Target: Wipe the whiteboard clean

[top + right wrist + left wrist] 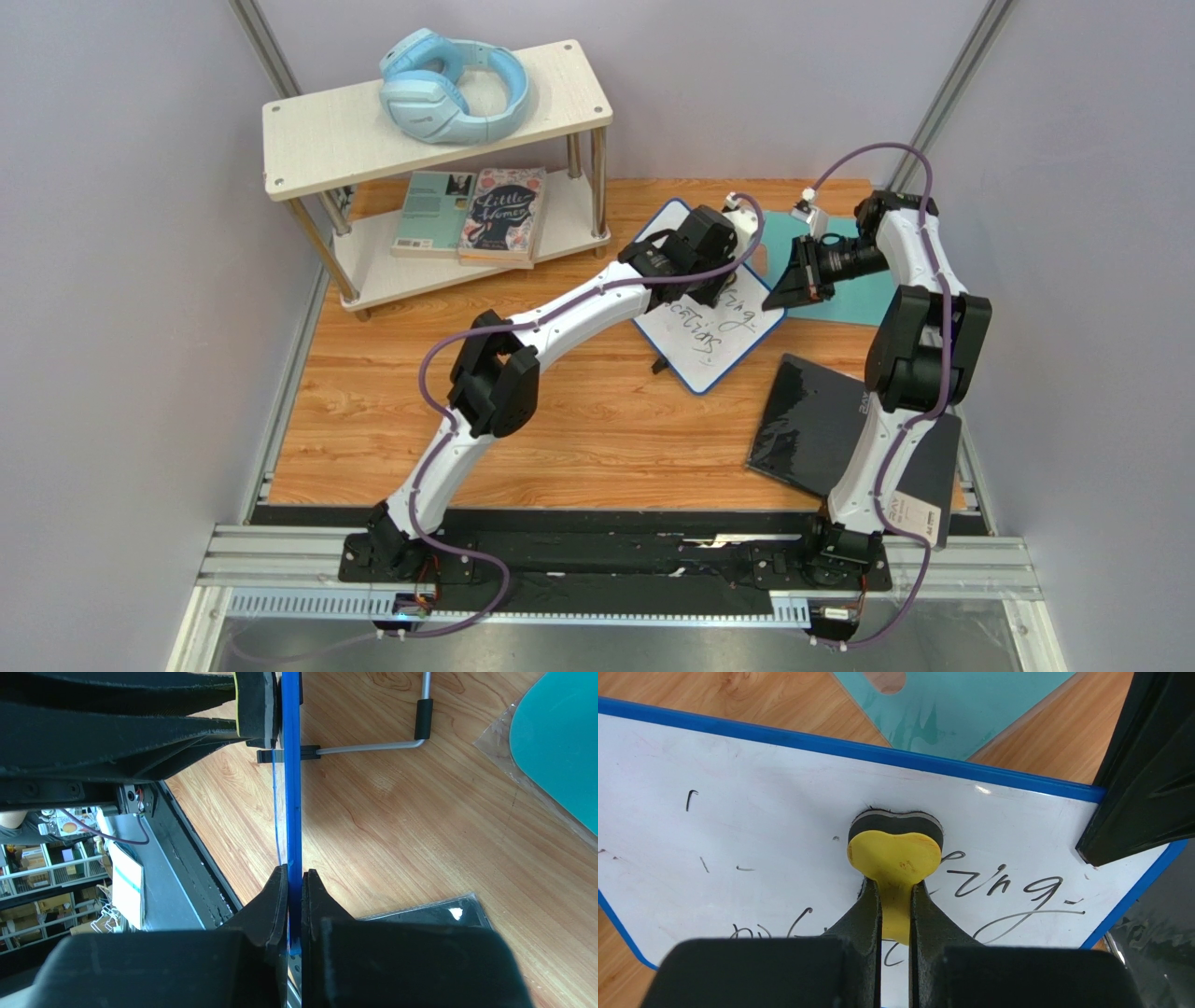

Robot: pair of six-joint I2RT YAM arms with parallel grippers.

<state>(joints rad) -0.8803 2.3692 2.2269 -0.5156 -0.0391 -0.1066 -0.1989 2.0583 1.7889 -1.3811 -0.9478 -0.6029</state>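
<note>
Clamping the whiteboard (773, 798) edge is the right pincer (295, 882); left pincer (895, 896) holds an eraser (896, 855) against it.

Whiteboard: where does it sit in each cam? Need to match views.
Top external: the whiteboard at centre, tilted, beside the teal mat.
Left wrist: fills most of the frame, behind the yellow eraser.
Right wrist: edge-on, a vertical blue strip clamped by the right hand.
Shared landmark: the teal mat, top in left wrist, far right in right wrist.
</note>
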